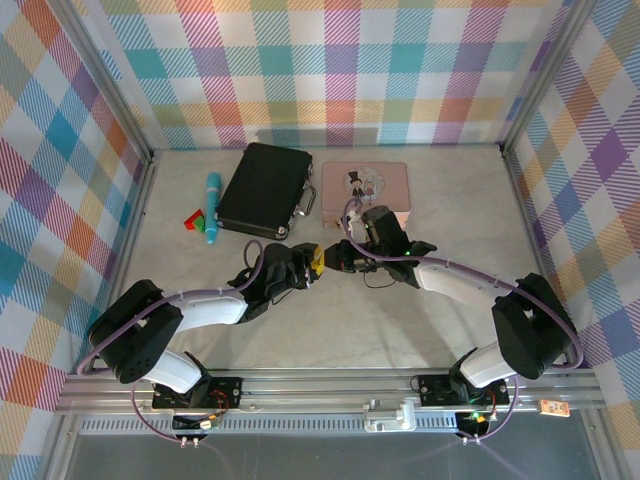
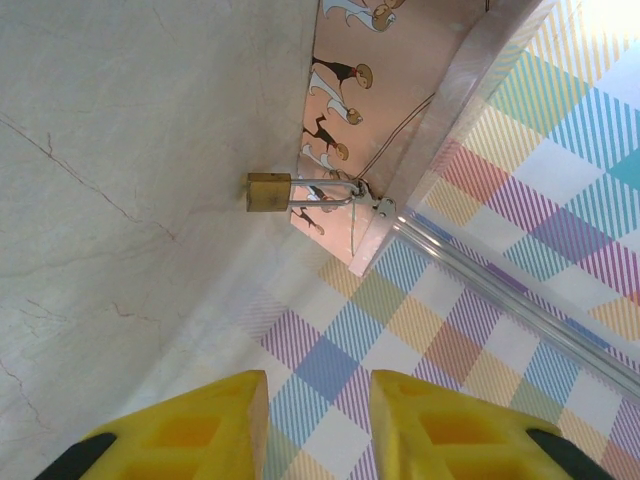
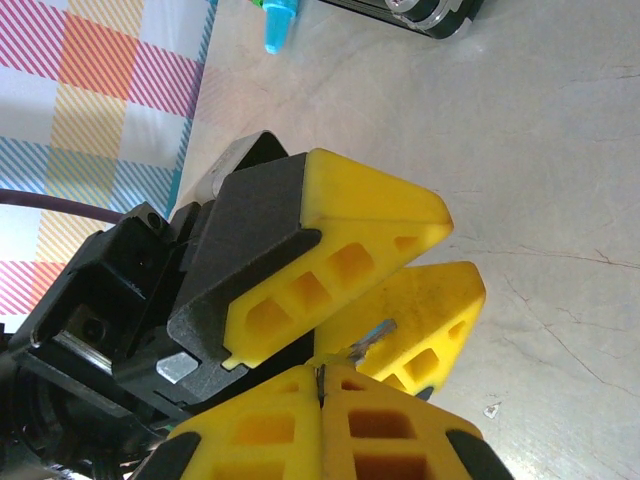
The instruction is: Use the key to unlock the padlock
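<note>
Key [image 3: 373, 339] pinched in the clenched right claw [image 3: 320, 377], just beside the released left claw [image 2: 319, 392]; padlock [image 2: 268, 191] on pink tin [image 2: 400, 90] lies ahead of left claw.

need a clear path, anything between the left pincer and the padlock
nothing visible: in the left wrist view bare table lies between the open left pincer and the padlock hanging on the pink tin

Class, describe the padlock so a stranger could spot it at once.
Find the pink picture tin at the back of the table, right of the black case. Fastened to its side is the padlock: a tiny brass block on a thin silvery shackle.
</note>
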Controlling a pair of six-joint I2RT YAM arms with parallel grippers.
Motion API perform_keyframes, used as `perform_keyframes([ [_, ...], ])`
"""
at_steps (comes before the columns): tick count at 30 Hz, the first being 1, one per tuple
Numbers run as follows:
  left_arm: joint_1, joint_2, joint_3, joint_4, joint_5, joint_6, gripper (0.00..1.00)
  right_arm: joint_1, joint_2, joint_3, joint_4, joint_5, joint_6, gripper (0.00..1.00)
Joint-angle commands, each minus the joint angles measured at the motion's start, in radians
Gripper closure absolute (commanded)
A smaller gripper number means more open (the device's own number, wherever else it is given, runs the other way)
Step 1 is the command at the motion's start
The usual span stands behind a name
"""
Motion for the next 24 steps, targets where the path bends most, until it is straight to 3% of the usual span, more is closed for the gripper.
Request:
perform_keyframes([
  [1,0.003,-0.028,-0.013,0.015,-0.011,-0.079,0.73,0.007,0.001,0.019,0.002,-0.014,-0.008,1.00],
  [9,0.009,-0.028,-0.039,0.030,-0.018,-0.072,0.90,0.007,-0.028,0.025,-0.038,0.016,-0.034,1.00],
  [13,0.011,-0.029,-0.032,0.040,-0.017,-0.051,0.92,0.008,-0.032,0.029,-0.044,0.025,-0.034,1.00],
  [18,0.020,-0.048,-0.003,0.032,-0.026,0.070,1.00,0.007,-0.050,0.049,-0.073,0.046,-0.047,0.99],
  [21,0.030,-0.079,0.014,0.015,-0.055,0.200,1.00,0.005,-0.085,0.055,-0.118,0.095,-0.055,0.75],
  [24,0.040,-0.140,0.064,-0.075,-0.093,0.456,1.00,-0.001,-0.129,0.041,-0.129,0.113,-0.053,0.61],
])
